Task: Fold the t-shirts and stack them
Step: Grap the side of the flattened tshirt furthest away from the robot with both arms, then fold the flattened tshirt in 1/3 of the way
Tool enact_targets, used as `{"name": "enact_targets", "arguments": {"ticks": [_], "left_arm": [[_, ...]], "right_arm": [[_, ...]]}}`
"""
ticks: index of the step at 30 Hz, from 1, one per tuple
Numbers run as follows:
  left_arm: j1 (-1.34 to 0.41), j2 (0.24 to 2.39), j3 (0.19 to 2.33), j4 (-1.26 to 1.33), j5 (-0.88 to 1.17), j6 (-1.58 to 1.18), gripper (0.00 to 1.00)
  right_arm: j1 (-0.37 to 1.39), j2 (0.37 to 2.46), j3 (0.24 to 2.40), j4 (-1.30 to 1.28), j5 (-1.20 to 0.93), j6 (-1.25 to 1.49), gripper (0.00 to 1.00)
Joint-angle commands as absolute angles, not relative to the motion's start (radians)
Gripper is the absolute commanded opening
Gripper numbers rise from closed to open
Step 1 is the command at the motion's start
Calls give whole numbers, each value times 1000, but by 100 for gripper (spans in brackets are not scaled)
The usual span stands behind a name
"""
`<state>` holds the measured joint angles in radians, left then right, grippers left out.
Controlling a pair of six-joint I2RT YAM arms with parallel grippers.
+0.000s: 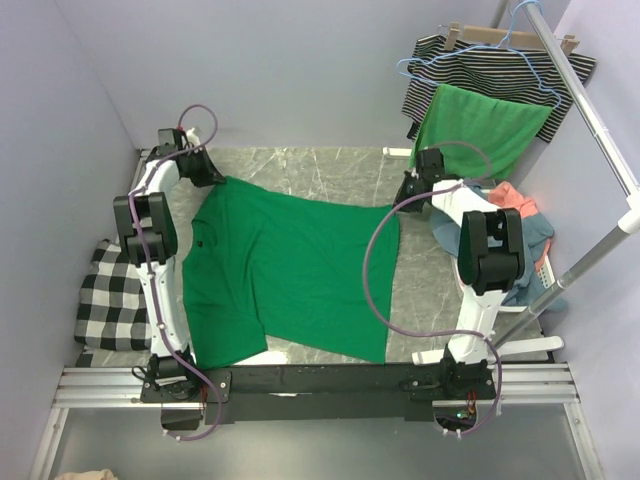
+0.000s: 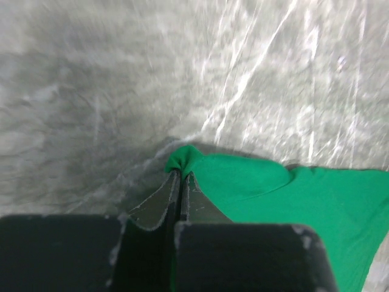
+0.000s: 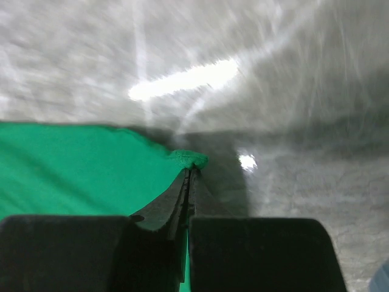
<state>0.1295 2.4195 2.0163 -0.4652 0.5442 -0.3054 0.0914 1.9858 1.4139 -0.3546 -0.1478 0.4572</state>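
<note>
An emerald green t-shirt (image 1: 290, 275) lies spread on the marble table (image 1: 310, 170). My left gripper (image 1: 210, 175) is at its far left corner, shut on a pinch of green t-shirt (image 2: 185, 159) bunched at the tips. My right gripper (image 1: 408, 192) is at the far right corner, shut on a small fold of the green t-shirt (image 3: 191, 159). Blue and coral t-shirts (image 1: 520, 225) lie heaped at the right, partly hidden behind the right arm.
A bright green cloth (image 1: 490, 125) and a striped garment (image 1: 500, 65) hang on a rack (image 1: 590, 110) at the back right. A black-and-white checked cloth (image 1: 110, 295) lies at the table's left edge. Walls close in on the left and back.
</note>
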Motion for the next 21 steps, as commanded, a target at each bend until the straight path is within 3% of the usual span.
{"name": "enact_targets", "arguments": {"ticks": [1, 10, 16, 21], "left_arm": [[144, 2293, 2037, -341, 509, -347, 1], [144, 2123, 1849, -241, 549, -423, 1], [135, 1944, 1556, -181, 525, -518, 1], [95, 1818, 1370, -250, 289, -495, 1]], "right_arm": [[86, 1902, 1514, -331, -164, 413, 0], [103, 1812, 1496, -345, -313, 387, 0], [167, 1691, 1367, -380, -324, 361, 0], [222, 1595, 1238, -409, -308, 354, 0]]}}
